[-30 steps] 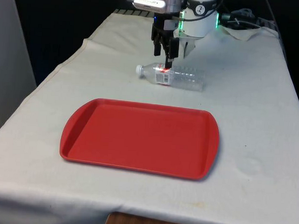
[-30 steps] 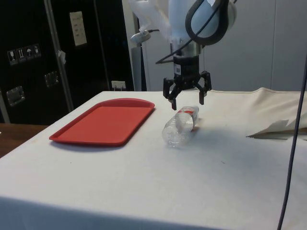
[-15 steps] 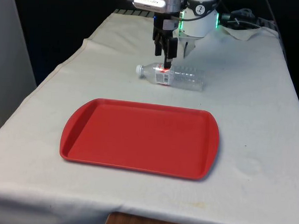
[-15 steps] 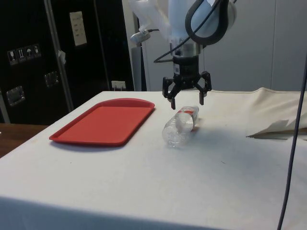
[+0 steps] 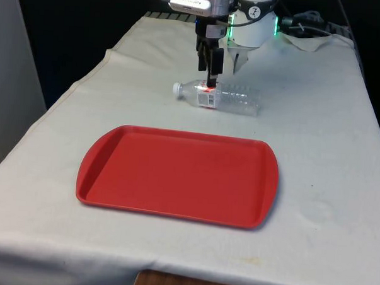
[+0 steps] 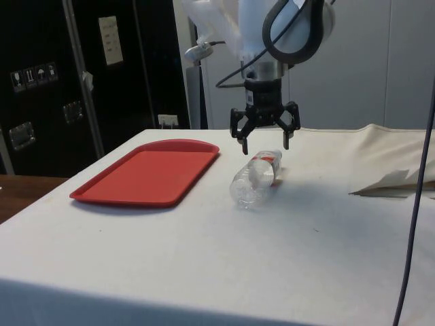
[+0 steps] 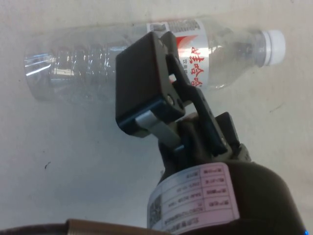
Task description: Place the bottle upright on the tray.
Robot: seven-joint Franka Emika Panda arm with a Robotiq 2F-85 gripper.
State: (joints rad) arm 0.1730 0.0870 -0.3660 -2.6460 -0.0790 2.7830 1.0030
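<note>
A clear plastic bottle (image 5: 220, 98) with a white cap and a red-and-white label lies on its side on the white cloth, beyond the far edge of the red tray (image 5: 176, 176). Its cap points to the front view's left. My gripper (image 5: 212, 62) hangs just above the bottle's label, open, touching nothing. From the side, the gripper (image 6: 264, 142) has its fingers spread over the bottle (image 6: 255, 178), with the tray (image 6: 146, 176) beside it. In the wrist view one black finger (image 7: 144, 85) crosses in front of the bottle (image 7: 98, 63).
A crumpled fold of white cloth (image 5: 308, 40) lies near the robot's base, seen from the side as a raised flap (image 6: 387, 183). A dark cable (image 6: 414, 204) hangs down at the side view's edge. The cloth drops off at the table's edges.
The gripper has kept the same height above the bottle and stayed open. The bottle and the tray have not moved.
</note>
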